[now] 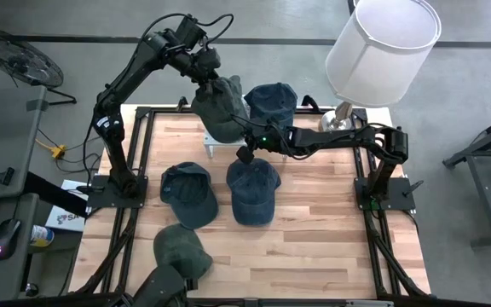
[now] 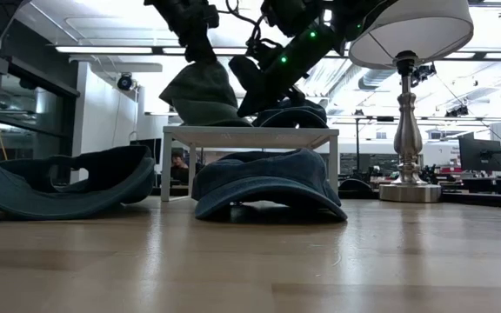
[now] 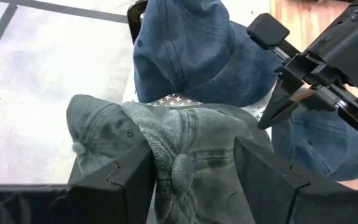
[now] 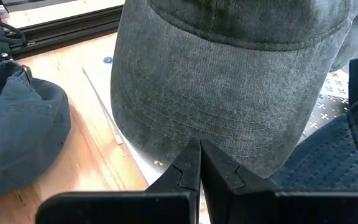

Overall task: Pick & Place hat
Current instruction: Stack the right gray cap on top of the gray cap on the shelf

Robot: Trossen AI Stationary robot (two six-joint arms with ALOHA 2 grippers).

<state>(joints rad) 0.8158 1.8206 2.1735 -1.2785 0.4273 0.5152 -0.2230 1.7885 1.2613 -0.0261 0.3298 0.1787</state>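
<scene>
Over the small white stand (image 1: 214, 147), the left gripper (image 3: 188, 168) has its fingers part open around the green hat (image 1: 220, 107), letting it go beside a blue hat (image 1: 271, 101) already placed. The right gripper (image 4: 199, 163), fingers together, waits at its brim; three hats remain on the surface (image 1: 331, 247).

The right arm's dark two-fingered claw (image 4: 199, 163) shows with its fingertips pressed together, nothing between them. Just beyond the tips sits a grey-green washed-cotton cap (image 4: 229, 74), its stitched brim curving down towards them. Under the cap lies a flat white perforated platform (image 4: 337, 87) resting on the light wooden bench (image 4: 73, 180). A dark blue denim cap (image 4: 14, 124) lies on the bench to one side, and another dark blue cap (image 4: 334, 168) sits close on the other.
</scene>
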